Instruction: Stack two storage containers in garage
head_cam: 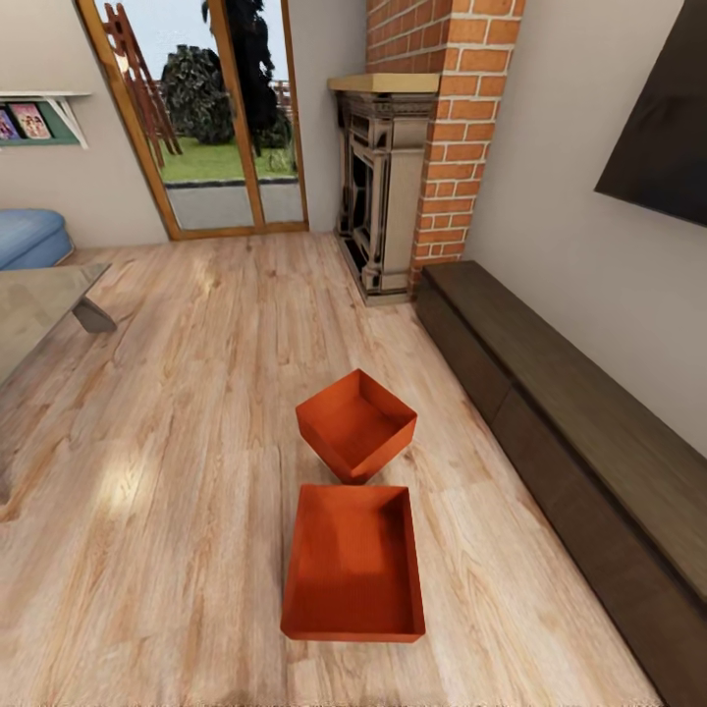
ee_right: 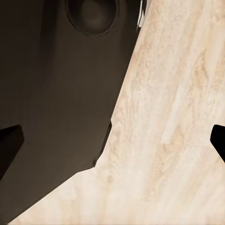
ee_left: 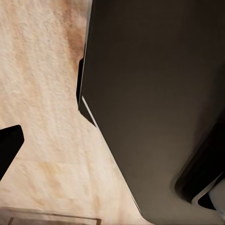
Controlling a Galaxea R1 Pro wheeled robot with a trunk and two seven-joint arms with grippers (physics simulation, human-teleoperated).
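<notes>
We see two orange-red open plastic bins [head_cam: 353, 565] [head_cam: 356, 422] touching on light wood plank floor [head_cam: 177, 471]; right gripper [ee_right: 117, 140] spread wide, left unclear.

Two storage containers [head_cam: 354, 565] [head_cam: 357, 423], one fireplace [head_cam: 383, 187], one cabinet [head_cam: 579, 432].

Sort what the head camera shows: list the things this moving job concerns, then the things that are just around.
Job things:
- near storage container, lying flat on the wood plank floor
- far storage container, turned at an angle

Just around:
- brick fireplace
- dark low cabinet
- wall TV
- glass door
- blue sofa
</notes>
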